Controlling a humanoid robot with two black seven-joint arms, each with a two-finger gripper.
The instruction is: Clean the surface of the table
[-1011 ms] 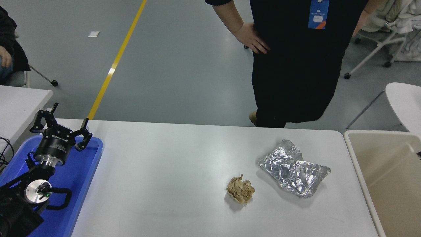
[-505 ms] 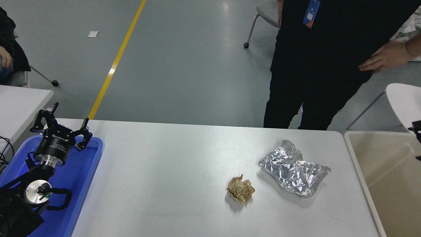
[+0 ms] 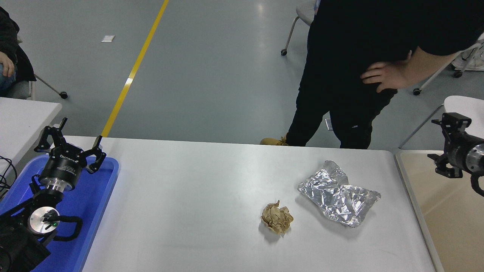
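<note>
The table surface is a wide glossy white top. On its right half lie a crumpled brown paper ball and, just right of it, a crumpled sheet of silver foil. My right gripper reaches in from the right edge, above the beige bin and well right of the foil. It is open and holds nothing. My left gripper is parked over the blue tray at the lower left, open and empty.
A blue tray sits on the table's left end. A beige bin stands against the right end. A person in black stands at the far edge. A smaller white table and a round one flank the scene.
My right gripper has come into view from the right edge, over the bin. The person at the far side has turned and shifted. The paper, the foil and my left arm have not moved.
</note>
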